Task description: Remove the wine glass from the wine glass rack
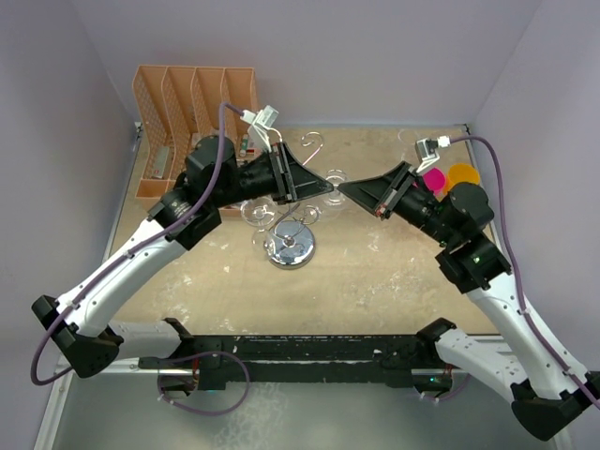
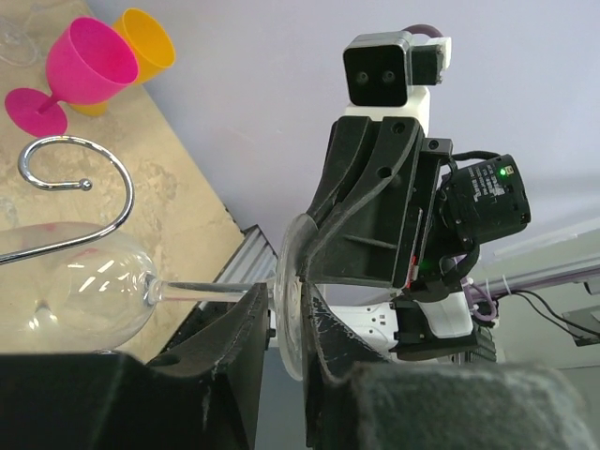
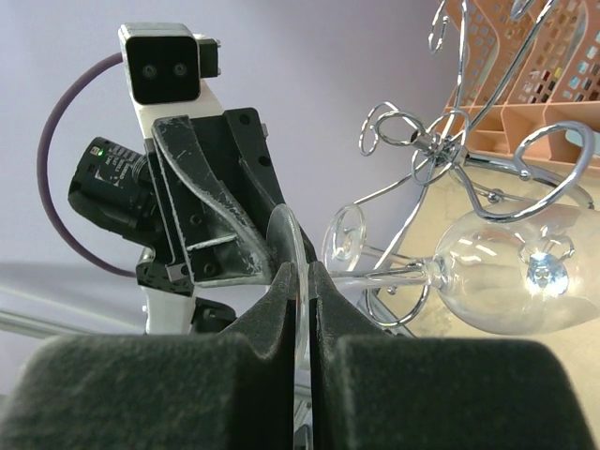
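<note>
Two grippers meet at the foot of the wine glass (image 3: 506, 272): the right gripper (image 3: 300, 277) pinches it, the left gripper (image 2: 286, 311) is narrow around it (squeezing or not, I cannot tell), and its bowl past them is by the wine glass rack (image 1: 290, 248), so likely not off yet.

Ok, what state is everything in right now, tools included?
wine glass: upside down, held by its foot
right tool: shut on the glass foot
left tool: jaws narrowly flanking the same foot, contact unclear
wine glass rack: upright on its base
pink goblet: upright
orange cup: upright
</note>
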`<action>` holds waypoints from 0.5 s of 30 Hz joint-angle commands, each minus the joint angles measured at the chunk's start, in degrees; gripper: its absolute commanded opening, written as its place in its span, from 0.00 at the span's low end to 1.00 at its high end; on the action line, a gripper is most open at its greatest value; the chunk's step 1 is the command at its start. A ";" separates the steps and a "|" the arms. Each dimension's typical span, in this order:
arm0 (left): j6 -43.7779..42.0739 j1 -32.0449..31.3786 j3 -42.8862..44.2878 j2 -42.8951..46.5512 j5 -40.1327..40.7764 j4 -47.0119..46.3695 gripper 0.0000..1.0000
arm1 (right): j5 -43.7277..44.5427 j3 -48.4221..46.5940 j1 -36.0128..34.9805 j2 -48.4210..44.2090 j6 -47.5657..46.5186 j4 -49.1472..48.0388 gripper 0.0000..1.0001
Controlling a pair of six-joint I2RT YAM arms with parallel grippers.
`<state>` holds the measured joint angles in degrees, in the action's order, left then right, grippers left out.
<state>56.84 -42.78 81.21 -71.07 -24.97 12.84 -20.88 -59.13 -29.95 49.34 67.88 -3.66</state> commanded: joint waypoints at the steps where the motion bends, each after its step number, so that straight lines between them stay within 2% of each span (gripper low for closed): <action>1: 1.89 -1.60 0.07 -0.79 -1.55 -4.85 0.16 | 2.97 -3.26 -0.02 -2.02 -1.93 -0.92 0.00; 2: 1.96 -1.86 -0.03 -0.87 -1.57 -5.11 0.14 | 3.10 -3.27 -0.05 -2.16 -2.16 -0.76 0.00; 5: 2.65 -2.37 -0.62 -1.13 -1.94 -6.73 0.02 | 2.65 -2.95 -0.03 -2.45 -2.13 -1.01 0.00; 7: 3.60 -2.41 -1.23 -1.12 -2.60 -8.37 0.00 | 1.95 -2.94 -0.09 -2.58 -2.72 -1.27 0.01; 15: 8.24 -2.47 -3.67 -0.20 -5.99 -16.90 0.00 | 2.57 -7.28 -0.05 -3.86 -9.78 6.03 0.53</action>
<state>61.30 -44.82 77.87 -72.42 -27.20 6.70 -18.94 -61.82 -29.91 47.48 62.74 1.39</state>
